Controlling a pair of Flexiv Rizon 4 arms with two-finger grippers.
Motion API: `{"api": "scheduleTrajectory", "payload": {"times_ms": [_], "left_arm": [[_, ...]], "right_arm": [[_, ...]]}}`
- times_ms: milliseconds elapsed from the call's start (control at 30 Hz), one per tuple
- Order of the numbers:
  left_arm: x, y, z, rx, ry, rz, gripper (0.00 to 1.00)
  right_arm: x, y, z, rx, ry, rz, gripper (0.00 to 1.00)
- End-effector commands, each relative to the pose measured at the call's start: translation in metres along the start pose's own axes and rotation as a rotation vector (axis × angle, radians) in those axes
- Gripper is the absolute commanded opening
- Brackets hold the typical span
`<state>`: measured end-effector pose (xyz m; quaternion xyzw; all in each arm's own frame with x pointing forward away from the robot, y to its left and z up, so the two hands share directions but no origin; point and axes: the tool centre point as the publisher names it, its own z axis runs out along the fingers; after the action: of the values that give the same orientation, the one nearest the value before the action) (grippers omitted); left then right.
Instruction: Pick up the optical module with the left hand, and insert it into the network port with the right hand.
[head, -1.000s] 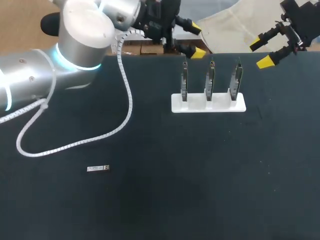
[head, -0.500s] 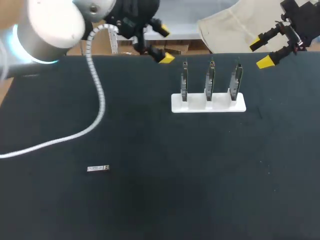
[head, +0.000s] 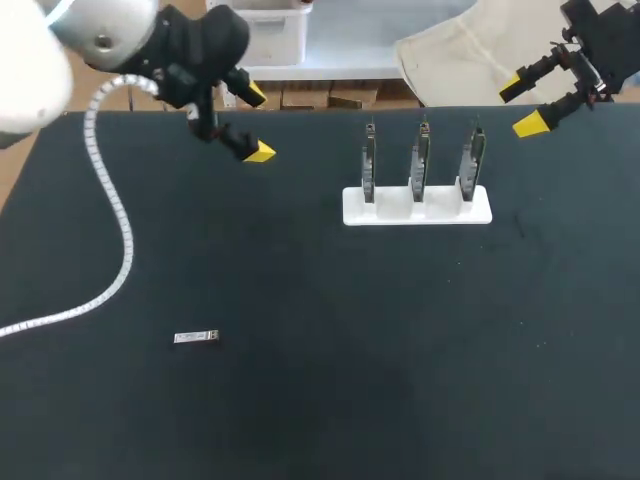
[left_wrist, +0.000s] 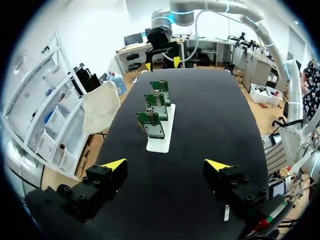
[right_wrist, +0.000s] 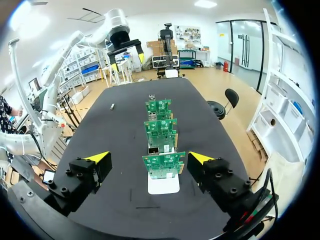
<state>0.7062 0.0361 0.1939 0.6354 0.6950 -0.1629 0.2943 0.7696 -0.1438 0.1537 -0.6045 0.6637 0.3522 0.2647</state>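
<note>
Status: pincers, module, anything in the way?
Left pincer open, empty, over far-left table. Right pincer open, empty, facing board rack. Optical module flat on table, untouched. Left arm's cable trails beside it, not touching.

legible text: none | optical module (head: 196, 337): print too small | circuit boards (head: 422, 165): markings unreadable

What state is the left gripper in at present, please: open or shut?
Open. On the left gripper the yellow tips stand wide apart, nothing between them; the optical module lies on the table, ungripped.
</note>
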Motion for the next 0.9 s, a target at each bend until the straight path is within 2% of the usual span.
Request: {"api": "scheduleTrajectory", "payload": {"times_ms": [33,433,500,567,600,733,767,900], "left_arm": [[0.007,-0.012,-0.004,-0.066,-0.039,0.004,1.0],[0.007,-0.012,-0.004,-0.066,-0.039,0.004,1.0],[-0.009,-0.011,0.003,-0.059,0.009,0.066,1.0],[-0.015,-0.014,0.005,-0.065,0.025,0.101,1.0],[-0.014,-0.018,0.006,-0.074,0.064,0.118,1.0],[0.011,-0.033,0.009,-0.094,0.224,0.114,1.0],[0.019,-0.038,0.008,-0.108,0.289,0.105,1.0],[0.051,-0.06,0.003,-0.078,0.341,0.017,1.0]], "right_arm": [[0.0,-0.001,0.0,-0.001,0.0,0.0,1.0],[0.0,-0.001,0.0,-0.001,0.0,0.0,1.0],[0.0,-0.001,0.0,-0.001,0.0,0.0,1.0],[0.0,-0.001,0.0,-0.001,0.0,0.0,1.0],[0.0,-0.001,0.0,-0.001,0.0,0.0,1.0],[0.0,-0.001,0.0,-0.001,0.0,0.0,1.0],[0.0,-0.001,0.0,-0.001,0.0,0.0,1.0],[0.0,-0.001,0.0,-0.001,0.0,0.0,1.0]]}}
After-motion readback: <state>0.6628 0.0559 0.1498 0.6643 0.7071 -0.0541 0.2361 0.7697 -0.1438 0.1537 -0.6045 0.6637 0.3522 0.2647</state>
